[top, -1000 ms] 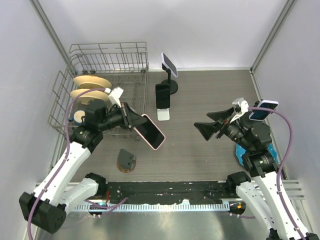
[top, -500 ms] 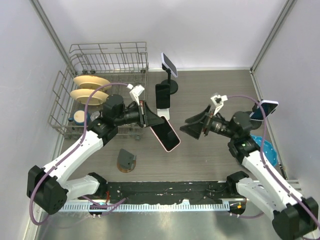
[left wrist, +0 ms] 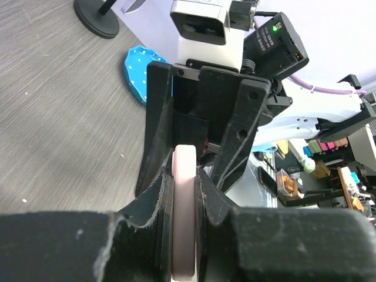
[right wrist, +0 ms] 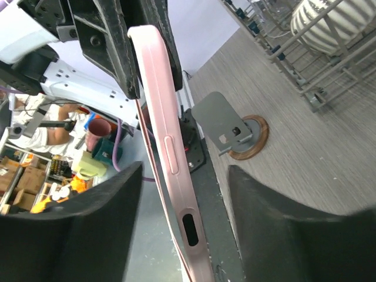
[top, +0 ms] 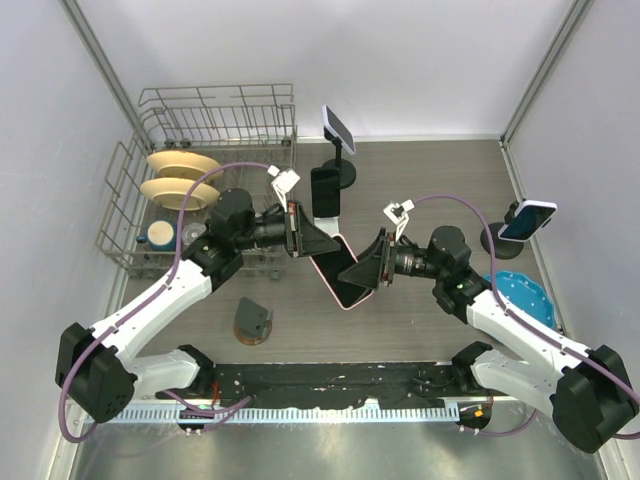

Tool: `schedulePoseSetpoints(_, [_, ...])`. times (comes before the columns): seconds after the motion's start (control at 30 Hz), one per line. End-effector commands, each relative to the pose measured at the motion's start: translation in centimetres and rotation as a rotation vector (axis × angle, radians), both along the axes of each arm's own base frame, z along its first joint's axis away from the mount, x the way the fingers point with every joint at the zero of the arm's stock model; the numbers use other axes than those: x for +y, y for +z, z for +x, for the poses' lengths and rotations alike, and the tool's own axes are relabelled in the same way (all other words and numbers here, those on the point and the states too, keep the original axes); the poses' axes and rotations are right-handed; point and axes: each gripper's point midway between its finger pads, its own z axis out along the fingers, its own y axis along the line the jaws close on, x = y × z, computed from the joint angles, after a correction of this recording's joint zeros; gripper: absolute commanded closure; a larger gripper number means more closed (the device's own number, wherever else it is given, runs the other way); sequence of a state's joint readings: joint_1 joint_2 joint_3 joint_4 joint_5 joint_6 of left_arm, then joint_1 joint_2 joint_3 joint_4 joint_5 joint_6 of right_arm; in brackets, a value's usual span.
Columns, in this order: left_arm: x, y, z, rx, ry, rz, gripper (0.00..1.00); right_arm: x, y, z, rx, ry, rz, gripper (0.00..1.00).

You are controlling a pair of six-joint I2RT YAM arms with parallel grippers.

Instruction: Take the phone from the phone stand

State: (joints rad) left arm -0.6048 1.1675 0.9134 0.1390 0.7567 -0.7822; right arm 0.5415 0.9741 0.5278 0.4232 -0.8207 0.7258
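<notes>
At the far left stands a wire dish rack (top: 215,118) with cream plates (top: 178,165) upright in it; nearer, on the table (top: 430,180), sits a small grey phone stand (top: 253,320) on a round wooden base, with nothing on it. The left gripper (top: 322,243) reaches right from beside the rack, its fingers (left wrist: 161,200) clamped on the front and back of the pink phone (top: 345,275); the phone hangs tilted in the air over the middle of the table, to the right of the grey stand and well apart from it. The right gripper (top: 364,270) meets it from the right; its fingers (right wrist: 88,235) stand spread on either side of the phone's lower end, with a gap on each side in the right wrist view. Behind them a black phone (top: 326,190) leans on a white stand; far right lie a blue plate (top: 522,300) and another mounted phone (top: 527,220).
</notes>
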Motion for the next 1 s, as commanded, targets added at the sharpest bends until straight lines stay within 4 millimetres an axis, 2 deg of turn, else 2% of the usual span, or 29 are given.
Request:
schedulePoseSetpoints(0.0, [0.0, 4.7, -1.4, -0.119, -0.055, -0.111, 1.0, 0.4, 2.4, -0.8, -0.076, 0.043, 0.079, 0.45])
schedulePoseSetpoints(0.03, [0.0, 4.7, -1.4, -0.117, -0.061, -0.11, 1.0, 0.4, 2.4, -1.0, -0.074, 0.051, 0.084, 0.5])
schedulePoseSetpoints(0.07, [0.0, 4.6, -1.5, -0.116, -0.062, -0.109, 1.0, 0.3, 2.4, -1.2, -0.067, 0.051, 0.089, 0.59])
schedulePoseSetpoints(0.13, [0.2, 4.6, -1.7, -0.118, -0.06, -0.108, 0.99, 0.3, 2.5, -1.2, -0.066, 0.046, 0.096, 0.68])
schedulePoseSetpoints(0.17, [0.3, 4.5, -1.7, -0.114, -0.055, -0.1, 0.96, 0.2, 2.4, -1.1, -0.063, 0.04, 0.095, 0.77])
schedulePoseSetpoints(0.2, [0.4, 4.6, -1.8, -0.12, -0.053, -0.099, 0.9, 0.2, 2.2, -1.1, -0.057, 0.034, 0.088, 0.82])
schedulePoseSetpoints(0.23, [0.6, 4.6, -1.9, -0.127, -0.047, -0.093, 0.76, 0.2, 2.1, -1.1, -0.055, 0.03, 0.084, 0.89])
schedulePoseSetpoints(0.3, [1.1, 4.5, -1.8, -0.15, -0.013, -0.065, 0.62, 0.0, 1.9, -0.9, -0.052, 0.009, 0.077, 0.94])
schedulePoseSetpoints(0.33, [1.3, 4.3, -1.6, -0.16, 0.007, -0.049, 0.51, -0.1, 1.8, -0.8, -0.051, -0.002, 0.075, 0.96])
schedulePoseSetpoints(0.37, [1.7, 3.8, -1.2, -0.142, 0.051, -0.011, 0.47, -0.2, 1.5, -0.6, -0.042, -0.02, 0.068, 0.99])
schedulePoseSetpoints(0.47, [3.5, 3.6, -0.7, -0.191, 0.148, 0.085, 0.3, -0.5, 0.8, -0.1, -0.023, -0.07, 0.039, 0.99])
schedulePoseSetpoints(0.5, [4.6, 3.5, 0.7, -0.226, 0.245, 0.132, 0.26, -0.7, 0.5, 0.5, -0.016, -0.112, 0.028, 0.99])
schedulePoseSetpoints(0.53, [5.8, 3.8, 0.5, -0.232, 0.29, 0.17, 0.18, -0.9, 0.5, 0.8, -0.02, -0.136, 0.021, 0.99])
schedulePoseSetpoints(0.6, [8.3, 3.8, 2.3, -0.267, 0.458, 0.249, 0.13, -1.6, -0.7, 2.0, 0.021, -0.23, -0.014, 0.99])
schedulePoseSetpoints(0.63, [10.0, 4.4, 2.2, -0.308, 0.518, 0.285, 0.09, -1.9, -1.2, 2.3, 0.036, -0.27, -0.021, 0.99])
schedulePoseSetpoints(0.67, [11.0, 4.5, 2.5, -0.327, 0.568, 0.305, 0.07, -2.3, -2.0, 2.7, 0.068, -0.309, -0.038, 0.99])
schedulePoseSetpoints(0.73, [14.0, 4.7, 3.5, -0.378, 0.724, 0.366, 0.04, -3.6, -3.5, 4.7, 0.142, -0.461, -0.073, 0.99])
schedulePoseSetpoints(0.77, [15.3, 5.4, 3.2, -0.406, 0.775, 0.355, 0.03, -4.2, -5.4, 4.9, 0.205, -0.508, -0.129, 0.99])
schedulePoseSetpoints(0.83, [17.4, 5.1, 3.7, -0.422, 0.888, 0.377, 0.02, -5.2, -6.9, 6.1, 0.253, -0.606, -0.16, 0.99])
schedulePoseSetpoints(0.87, [18.3, 5.6, 3.2, -0.44, 0.92, 0.355, 0.02, -5.5, -8.0, 6.3, 0.303, -0.637, -0.163, 0.99])
schedulePoseSetpoints(0.93, [19.0, 4.8, 3.2, -0.448, 0.953, 0.364, 0.01, -5.9, -9.7, 6.5, 0.356, -0.678, -0.167, 0.99])
schedulePoseSetpoints(0.97, [19.7, 4.5, 3.3, -0.458, 0.979, 0.379, 0.01, -5.7, -9.7, 6.8, 0.363, -0.685, -0.139, 0.99])
